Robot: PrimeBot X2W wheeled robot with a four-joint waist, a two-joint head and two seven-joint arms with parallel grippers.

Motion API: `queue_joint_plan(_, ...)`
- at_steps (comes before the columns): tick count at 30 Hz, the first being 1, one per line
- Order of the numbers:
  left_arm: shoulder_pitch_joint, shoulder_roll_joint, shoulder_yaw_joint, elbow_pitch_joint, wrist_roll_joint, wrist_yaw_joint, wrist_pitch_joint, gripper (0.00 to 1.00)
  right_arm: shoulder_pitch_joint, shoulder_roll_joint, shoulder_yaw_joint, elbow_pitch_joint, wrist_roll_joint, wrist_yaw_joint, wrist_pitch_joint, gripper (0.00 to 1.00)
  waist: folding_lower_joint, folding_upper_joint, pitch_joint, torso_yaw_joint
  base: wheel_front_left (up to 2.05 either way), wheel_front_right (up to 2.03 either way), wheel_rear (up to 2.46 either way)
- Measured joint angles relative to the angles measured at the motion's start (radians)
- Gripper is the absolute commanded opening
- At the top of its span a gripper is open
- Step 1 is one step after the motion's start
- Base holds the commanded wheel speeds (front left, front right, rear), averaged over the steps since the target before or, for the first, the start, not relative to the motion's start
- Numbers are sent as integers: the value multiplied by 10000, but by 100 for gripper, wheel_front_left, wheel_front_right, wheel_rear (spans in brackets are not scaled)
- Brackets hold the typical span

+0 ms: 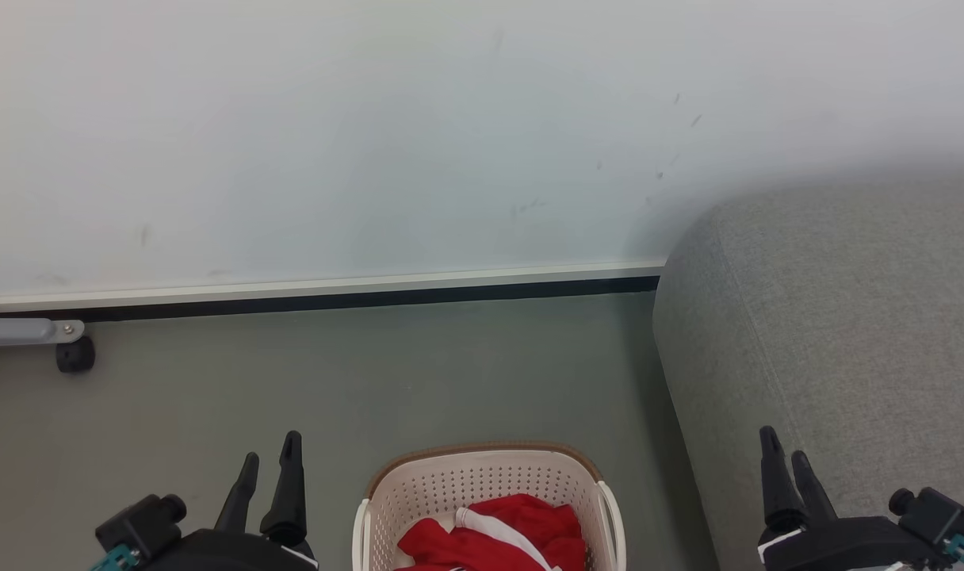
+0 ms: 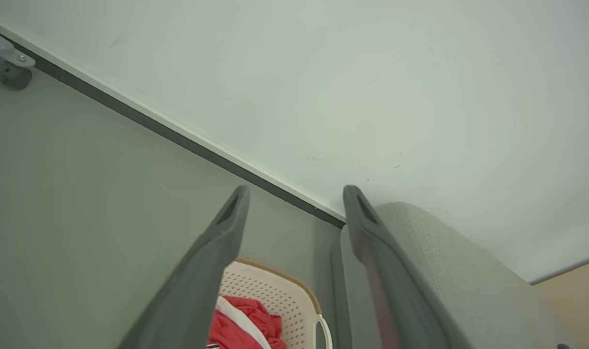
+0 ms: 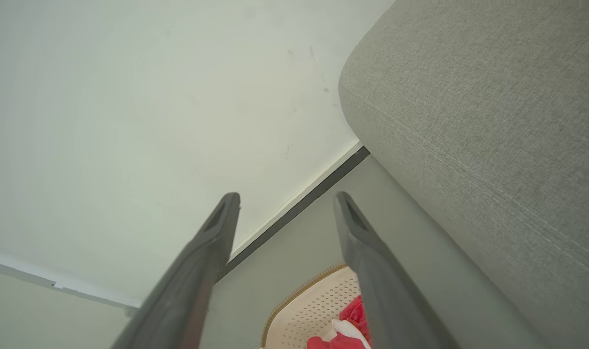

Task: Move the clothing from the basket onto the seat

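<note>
The cream-white basket with a brown rim stands on the floor at the bottom middle of the head view, cut off by the frame edge. Red clothing with a white stripe lies crumpled inside it. The light grey seat rises at the right, just beside the basket. My left gripper is open, left of the basket and above the floor. My right gripper is open over the seat's front edge. The wrist views show the basket, the clothing and the seat between empty fingers.
A pale wall with a dark baseboard runs behind the grey-green floor. A black castor on a grey leg stands at the far left by the wall.
</note>
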Motion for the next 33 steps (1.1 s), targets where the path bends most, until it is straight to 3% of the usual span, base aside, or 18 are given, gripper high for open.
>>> queue_joint_plan(20, 139, 186, -648, 19, 3158, 481, -706, 100, 6, -305, 1016, 46, -2943, -439, -706, 100, 0, 0, -171, 45, 0, 0, 0)
queue_joint_plan(33, 308, 222, -874, 132, 4656, 744, -1204, 100, 23, -439, 1544, 15, -4713, -698, -1195, 100, 0, 0, -286, 101, 0, 0, 0)
